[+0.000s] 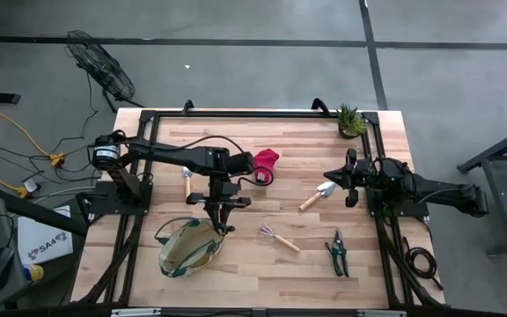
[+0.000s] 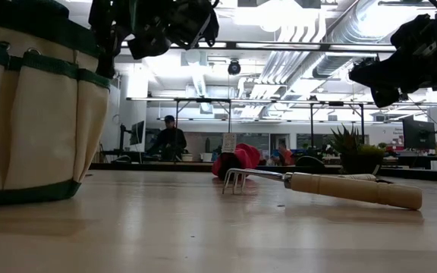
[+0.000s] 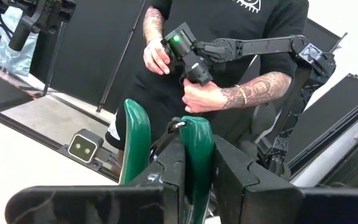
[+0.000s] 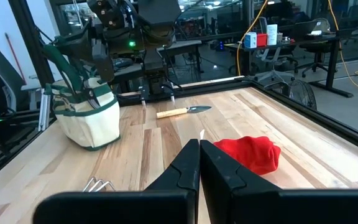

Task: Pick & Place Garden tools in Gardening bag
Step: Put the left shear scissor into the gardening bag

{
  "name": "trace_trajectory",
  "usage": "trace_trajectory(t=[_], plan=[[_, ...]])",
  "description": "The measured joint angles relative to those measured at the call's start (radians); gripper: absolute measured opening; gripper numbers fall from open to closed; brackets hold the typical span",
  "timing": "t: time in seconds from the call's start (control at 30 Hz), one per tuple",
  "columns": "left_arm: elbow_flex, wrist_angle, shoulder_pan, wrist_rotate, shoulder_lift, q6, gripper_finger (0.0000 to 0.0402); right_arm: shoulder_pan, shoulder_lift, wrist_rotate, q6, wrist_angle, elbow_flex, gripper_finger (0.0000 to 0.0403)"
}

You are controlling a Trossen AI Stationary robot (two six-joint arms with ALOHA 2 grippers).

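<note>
Holding a green-handled pruner (image 3: 191, 155), your left gripper (image 1: 221, 214) hangs just above the gardening bag (image 1: 187, 247) at the lower left of the high view. In the left wrist view the fingers (image 3: 235, 180) are pinching one green handle while the other (image 3: 132, 143) sticks up free beside it. That tool is stiff metal with smooth handles, so it can swivel in a one-sided grip; keep it vertical over the mouth. The bag itself is soft canvas and will likely sag or shift if the pruner catches its rim.

Your right gripper (image 1: 352, 179) waits at the right of the table, its fingers pressed together on nothing.

Next candidates: the claw rake (image 1: 280, 238) lies flat at centre, light and rigid, so take it by the wooden handle, not the tines. The trowel (image 1: 316, 195) near the right gripper is the same story, with a slippery blade. A second trowel (image 4: 182, 112) lies beside the left arm. The second pruner (image 1: 338, 253) sits lower right; whether its blades are latched I cannot tell from here. The red cloth (image 1: 265, 163) is limp, so pinch a raised fold at its middle.
</note>
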Motion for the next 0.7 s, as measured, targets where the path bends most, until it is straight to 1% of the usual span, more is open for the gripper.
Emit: trace_trajectory(t=[0.47,0.7], plan=[[0.000,-0.055,-0.022,0.001,0.005,0.007,0.0045,0.000,0.000,0.000,0.000,0.000,0.000,0.0003],[0.000,-0.056,-0.028,0.001,0.005,0.002,0.0045,0.000,0.000,0.000,0.000,0.000,0.000,0.0003]])
